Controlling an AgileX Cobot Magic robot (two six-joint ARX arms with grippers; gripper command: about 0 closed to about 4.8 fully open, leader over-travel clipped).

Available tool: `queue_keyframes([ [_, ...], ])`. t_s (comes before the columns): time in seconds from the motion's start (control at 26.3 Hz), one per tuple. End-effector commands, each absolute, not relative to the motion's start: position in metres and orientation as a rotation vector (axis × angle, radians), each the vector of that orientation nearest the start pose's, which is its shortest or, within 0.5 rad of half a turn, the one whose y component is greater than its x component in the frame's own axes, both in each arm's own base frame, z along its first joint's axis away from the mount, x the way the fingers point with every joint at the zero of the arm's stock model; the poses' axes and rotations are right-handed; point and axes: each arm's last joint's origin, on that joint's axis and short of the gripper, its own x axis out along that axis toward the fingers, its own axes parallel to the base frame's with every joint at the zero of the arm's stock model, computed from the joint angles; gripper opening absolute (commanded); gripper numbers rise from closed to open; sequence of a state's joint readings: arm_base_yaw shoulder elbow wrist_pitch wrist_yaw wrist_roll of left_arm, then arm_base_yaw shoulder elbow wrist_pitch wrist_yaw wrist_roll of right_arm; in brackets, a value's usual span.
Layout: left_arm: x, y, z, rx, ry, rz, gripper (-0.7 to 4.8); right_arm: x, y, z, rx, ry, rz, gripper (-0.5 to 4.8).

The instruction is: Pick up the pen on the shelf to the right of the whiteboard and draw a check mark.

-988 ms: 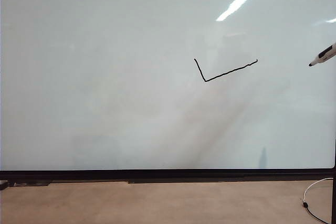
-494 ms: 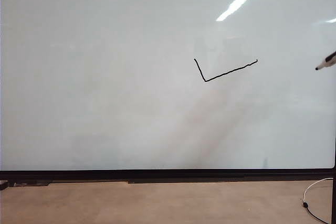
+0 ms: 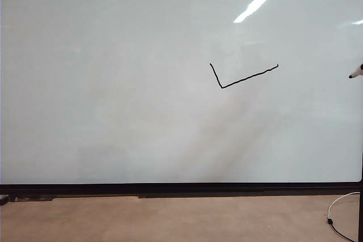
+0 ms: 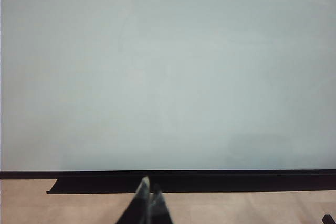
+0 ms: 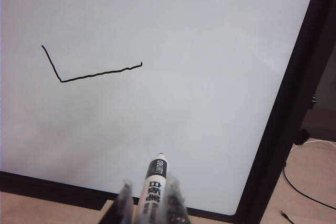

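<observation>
We see the pen (image 5: 156,182), a slim white marker with a black tip section, gripped between the two fingers of the right gripper (image 5: 149,198), whose jaws are closed tight on its barrel. The tip points toward the whiteboard (image 5: 184,51) without touching it. On the board sits the check mark (image 5: 89,67), a thin black line made of a short steep stroke joined to a longer shallow one.

The exterior view shows only the pen's tip (image 3: 357,72), poking in at the right edge, well to the right of the check mark (image 3: 243,76), with the right gripper itself out of that view. The right wrist view shows us what the exterior view does not: the fingers around the barrel, printing on the pen, and the board's black frame (image 5: 286,114) at its right side.

The left wrist view shows the left gripper (image 4: 148,203) low in front of a blank stretch of board (image 4: 168,77), its fingertips pressed together and holding nothing. The check mark does not appear there.

A thin cable (image 3: 338,208) lies on the floor (image 3: 170,219) by the board's lower right corner.

Compared with a second ago, less of the pen shows in the exterior view; it has drawn back toward the right edge. The check mark is unchanged.
</observation>
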State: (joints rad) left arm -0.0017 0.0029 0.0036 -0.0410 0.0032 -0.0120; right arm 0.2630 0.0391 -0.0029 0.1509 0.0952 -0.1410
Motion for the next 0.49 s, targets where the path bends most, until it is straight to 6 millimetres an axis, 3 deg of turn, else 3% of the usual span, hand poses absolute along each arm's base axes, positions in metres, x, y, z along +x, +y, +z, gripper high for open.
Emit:
queue_keyframes([
  [0.04,0.0975,-0.0003,0.1626,-0.008,0.026,-0.005,-0.04,0.0947,0.0221,0.1734,-0.127,-0.110,0.146,-0.09],
  [0.49,0.0975,-0.0003,0.1627,-0.008,0.025,-0.005,-0.05,0.0954,0.0195,0.1693,-0.151,-0.066,0.100,-0.09],
])
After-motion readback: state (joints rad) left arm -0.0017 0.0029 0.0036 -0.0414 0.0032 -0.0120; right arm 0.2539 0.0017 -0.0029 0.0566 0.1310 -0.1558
